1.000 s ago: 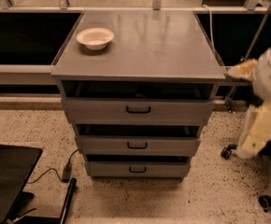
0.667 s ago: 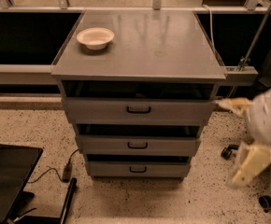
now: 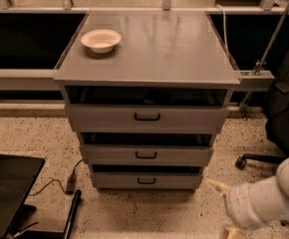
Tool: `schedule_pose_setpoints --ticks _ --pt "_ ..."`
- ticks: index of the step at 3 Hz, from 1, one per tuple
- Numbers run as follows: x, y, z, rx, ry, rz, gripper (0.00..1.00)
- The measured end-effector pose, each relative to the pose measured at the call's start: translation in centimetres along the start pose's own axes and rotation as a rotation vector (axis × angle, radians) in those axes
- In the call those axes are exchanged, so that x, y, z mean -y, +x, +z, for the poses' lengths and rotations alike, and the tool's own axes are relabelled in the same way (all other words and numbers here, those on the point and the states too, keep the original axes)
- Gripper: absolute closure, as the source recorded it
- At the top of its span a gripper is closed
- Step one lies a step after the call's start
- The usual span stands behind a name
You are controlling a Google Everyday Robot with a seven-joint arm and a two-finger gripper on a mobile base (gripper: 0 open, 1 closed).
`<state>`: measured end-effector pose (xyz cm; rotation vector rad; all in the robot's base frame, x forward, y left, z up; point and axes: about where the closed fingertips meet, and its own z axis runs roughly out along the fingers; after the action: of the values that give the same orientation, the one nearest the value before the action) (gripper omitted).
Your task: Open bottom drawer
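The grey counter [image 3: 159, 49] filled most of what I saw, its flat top above a stack of three drawers below the front edge. The top drawer [image 3: 189, 117] looked widest, the middle drawer [image 3: 184, 155] came under it, and the bottom drawer [image 3: 174, 180] sat lowest, just above the speckled floor [image 3: 134, 213], with a dark gap over its front. My white arm [image 3: 264, 203] hung low, out past the counter's front right corner and down near the floor, to the right of the bottom drawer and apart from it. My jaws were at the arm's near end, toward the cabinet (a pale blur, but they were wide open). A flat black panel [image 3: 7, 188] lay on the floor off the front left corner. A white bowl [image 3: 100, 40] stood upright near the counter's back left corner. The bottom drawer's small black handle [image 3: 146, 180] sat mid-front, with nothing touching it.
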<state>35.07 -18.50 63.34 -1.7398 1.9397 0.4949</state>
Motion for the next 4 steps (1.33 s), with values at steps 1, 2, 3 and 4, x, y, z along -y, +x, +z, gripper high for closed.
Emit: schedule_pose_setpoints --ticks 1,2,3,4 --pt "-4.6 4.4 9.8 -0.059 -0.125 0.011 0.00" --pt "-6.1 7.4 16.1 -0.107 -0.141 0.041 0.00" --pt "-5.9 9.0 19.5 -0.133 -0.111 0.055 0.00" --pt "-5.3 8.9 19.5 -0.129 -0.092 0.053 0.00"
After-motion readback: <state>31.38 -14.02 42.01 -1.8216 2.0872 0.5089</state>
